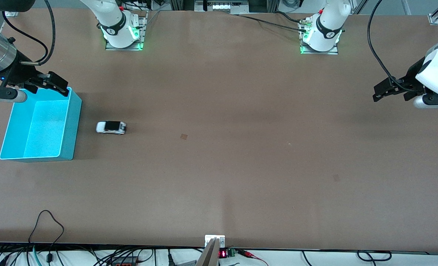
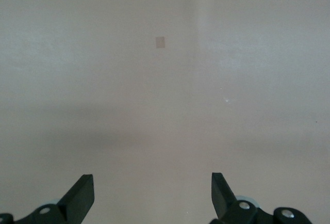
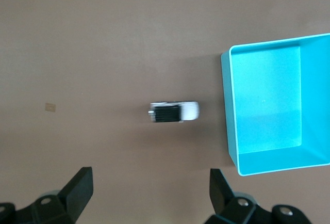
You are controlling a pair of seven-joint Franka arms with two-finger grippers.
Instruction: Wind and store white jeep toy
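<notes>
The small white jeep toy (image 1: 111, 127) with its black roof panel stands on the brown table (image 1: 241, 166), just beside the open turquoise plastic bin (image 1: 69, 122), toward the right arm's end. The right gripper (image 1: 52, 85) hovers over the bin's rim, fingers spread wide, empty. The left gripper (image 1: 389, 90) waits well apart, likewise wide open and holding nothing.

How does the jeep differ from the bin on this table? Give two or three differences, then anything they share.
1. Colour: the jeep is white with a black roof panel; the bin is turquoise all over.
2. Size: the jeep is far smaller than the bin.
3. Form: the jeep is a closed toy car; the bin is an open, empty box.

Shared: both rest on the table, side by side at the right arm's end, untouched.
</notes>
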